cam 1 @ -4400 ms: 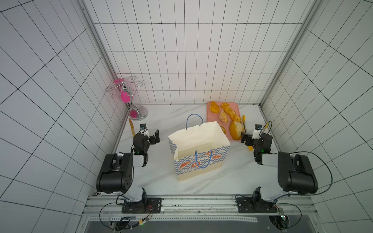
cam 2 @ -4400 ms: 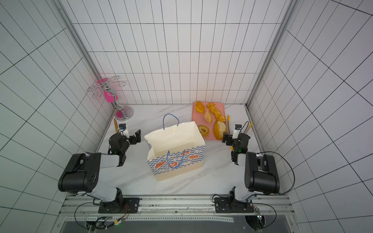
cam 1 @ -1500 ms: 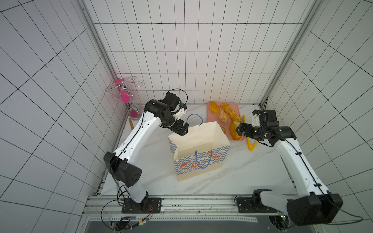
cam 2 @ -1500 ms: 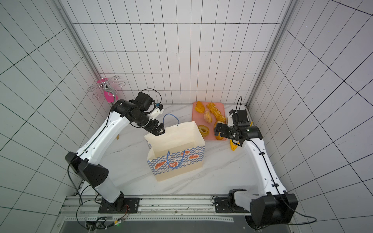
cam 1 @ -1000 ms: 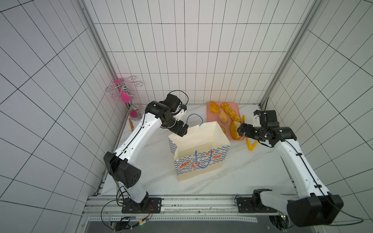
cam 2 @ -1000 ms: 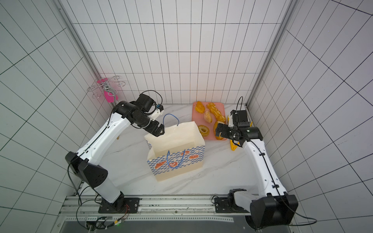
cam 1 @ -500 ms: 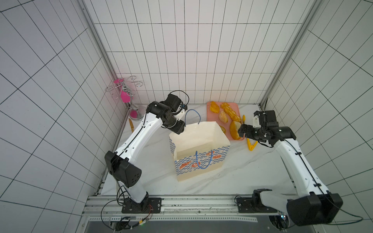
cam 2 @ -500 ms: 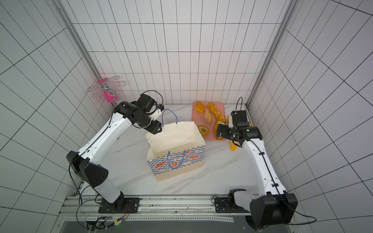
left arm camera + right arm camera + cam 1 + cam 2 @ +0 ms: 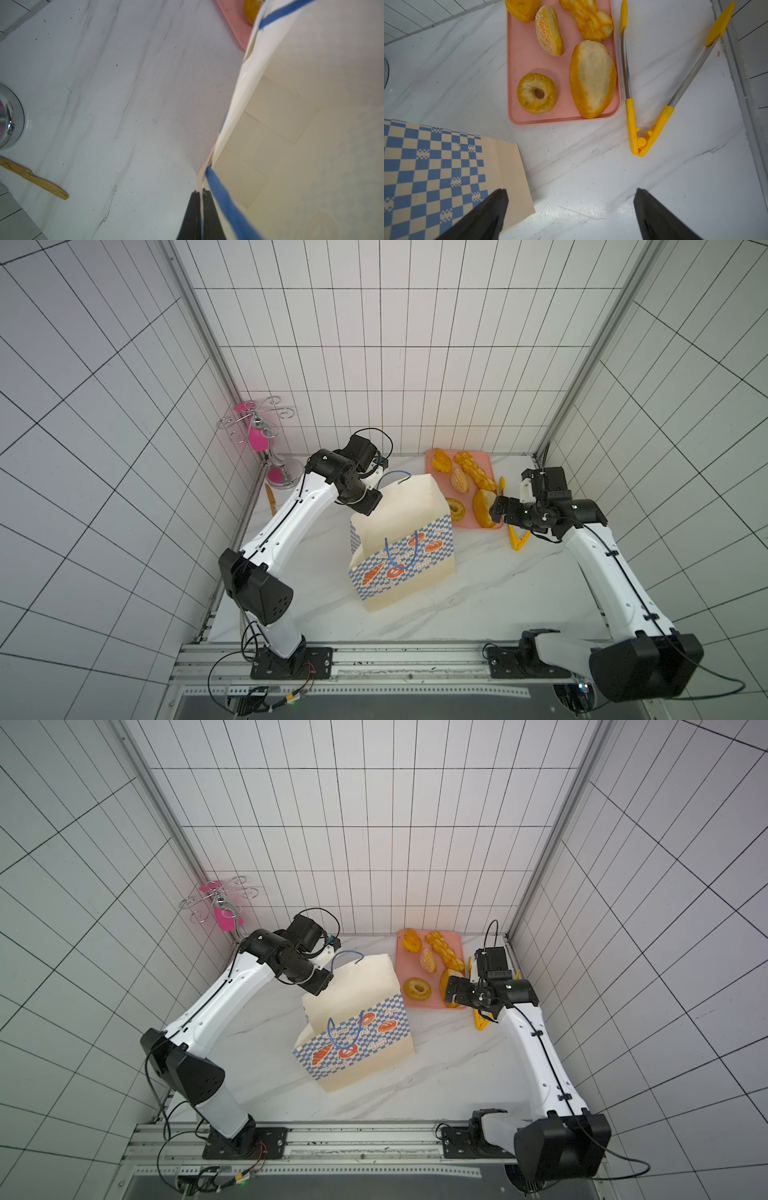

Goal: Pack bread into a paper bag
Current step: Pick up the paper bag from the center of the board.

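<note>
Left wrist view: left claw [image 9: 200, 193] clamps bag [image 9: 291, 124] rim — likely steadying it; right wrist view: right claw [image 9: 570, 190] gapes empty near bread [image 9: 592, 79].

You have white tiled walls [image 9: 374, 364] on three sides, with dark grout lines drawn in a grid. Two pale metal posts [image 9: 189, 298] stand in the back corners and lean outward in both top views. Your worktop [image 9: 478, 597] is white marble with faint grey veins, evenly lit, with soft glare in places. A silver rail [image 9: 395, 655] runs along its front edge. In the back left corner a chrome stand [image 9: 293, 470] with curled arms carries something pink. A tan knife [image 9: 271, 501] lies on the worktop beside the left wall.
</note>
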You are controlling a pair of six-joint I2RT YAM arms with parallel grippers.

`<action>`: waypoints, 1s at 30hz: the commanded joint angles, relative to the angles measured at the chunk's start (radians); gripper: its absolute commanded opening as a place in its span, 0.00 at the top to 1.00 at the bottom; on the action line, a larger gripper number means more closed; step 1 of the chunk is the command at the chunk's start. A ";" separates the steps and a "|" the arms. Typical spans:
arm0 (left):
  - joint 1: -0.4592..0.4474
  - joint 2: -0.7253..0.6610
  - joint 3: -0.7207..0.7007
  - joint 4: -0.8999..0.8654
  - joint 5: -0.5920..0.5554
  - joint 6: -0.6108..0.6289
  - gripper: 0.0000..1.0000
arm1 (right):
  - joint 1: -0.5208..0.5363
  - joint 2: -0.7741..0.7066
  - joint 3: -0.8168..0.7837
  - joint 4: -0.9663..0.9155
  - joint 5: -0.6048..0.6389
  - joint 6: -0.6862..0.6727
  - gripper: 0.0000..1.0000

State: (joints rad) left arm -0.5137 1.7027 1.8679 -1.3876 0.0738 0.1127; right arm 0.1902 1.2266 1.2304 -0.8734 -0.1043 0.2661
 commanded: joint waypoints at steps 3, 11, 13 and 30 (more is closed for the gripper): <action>-0.004 0.004 0.023 0.031 -0.070 -0.025 1.00 | 0.007 0.007 -0.011 -0.022 0.017 0.004 0.01; 0.006 0.007 0.088 0.021 -0.116 -0.057 1.00 | 0.007 -0.002 -0.026 -0.023 0.027 0.000 0.01; 0.022 -0.001 0.098 0.030 -0.106 -0.069 1.00 | 0.006 -0.004 -0.028 -0.024 0.029 0.001 0.01; 0.254 -0.090 0.083 0.236 0.061 -0.185 1.00 | 0.006 -0.001 -0.049 -0.024 0.038 -0.005 0.01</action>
State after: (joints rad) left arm -0.2680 1.6180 1.9274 -1.2160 0.0872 -0.0391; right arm 0.1902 1.2297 1.2144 -0.8818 -0.0845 0.2653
